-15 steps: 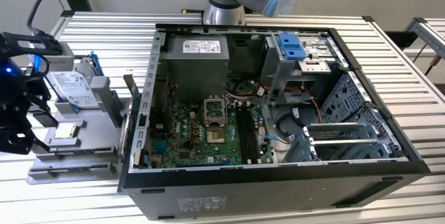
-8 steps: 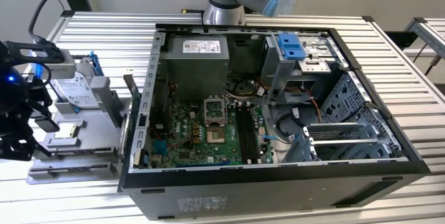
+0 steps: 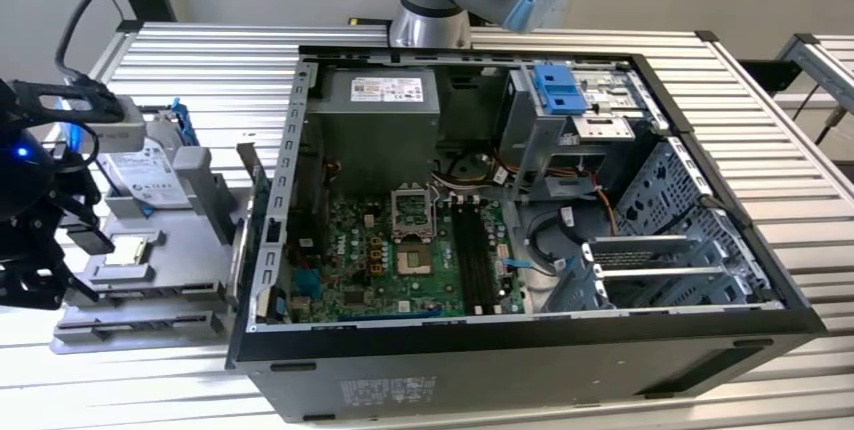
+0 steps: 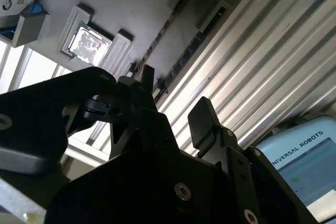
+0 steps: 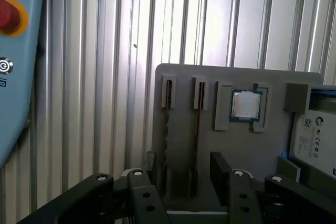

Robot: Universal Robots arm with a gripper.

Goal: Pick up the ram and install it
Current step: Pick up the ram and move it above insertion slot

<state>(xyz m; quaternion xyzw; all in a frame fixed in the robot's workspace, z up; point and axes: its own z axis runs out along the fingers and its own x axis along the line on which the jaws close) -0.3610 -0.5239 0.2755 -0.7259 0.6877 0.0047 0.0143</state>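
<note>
I am standing by the table (image 3: 200, 60), watching the robot. Its gripper (image 5: 178, 170) hangs over the gray tray (image 5: 236, 150), which sits beside the open computer case (image 3: 561, 370), on the exterior view's left. The two black fingers (image 5: 224, 174) are spread apart and nothing is between them.

The ram (image 5: 168, 129) is not picked up yet. Two thin sticks stand on edge in the tray's slots, side by side, close to a shiny square chip (image 5: 245, 104). Inside the case, the long dark ram slots (image 3: 470, 245) on the green board look bare to me.

I think the job right now is the grab. To do it well, the fingers should line up over just one stick, with one finger on each flat side. The sticks are near each other, so a finger could bump the second one. Going straight down, squeezing gently near the middle and pulling straight up should keep the stick from tipping or jamming.
</note>
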